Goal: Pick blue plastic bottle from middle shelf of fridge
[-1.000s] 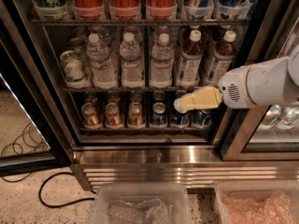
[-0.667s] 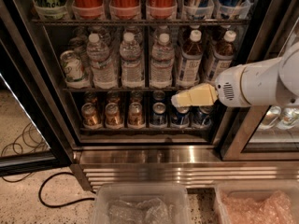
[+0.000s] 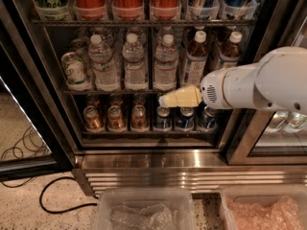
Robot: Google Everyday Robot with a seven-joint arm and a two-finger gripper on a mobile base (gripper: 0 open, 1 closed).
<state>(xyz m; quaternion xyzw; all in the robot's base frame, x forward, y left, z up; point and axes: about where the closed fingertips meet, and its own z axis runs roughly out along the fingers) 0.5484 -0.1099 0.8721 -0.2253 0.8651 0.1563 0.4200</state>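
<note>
Cream gripper (image 3: 163, 99), fingers wide open with nothing between them, hangs at the front edge of the middle shelf (image 3: 115, 91). Brown plastic bottle (image 3: 194, 61) stands upright on that shelf in the fridge (image 3: 192, 164), just above the gripper.

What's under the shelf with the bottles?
A lower rack of small cans: gold ones left, blue ones right. The gripper hangs in front of the middle shelf, hiding some blue cans' tops.
</note>
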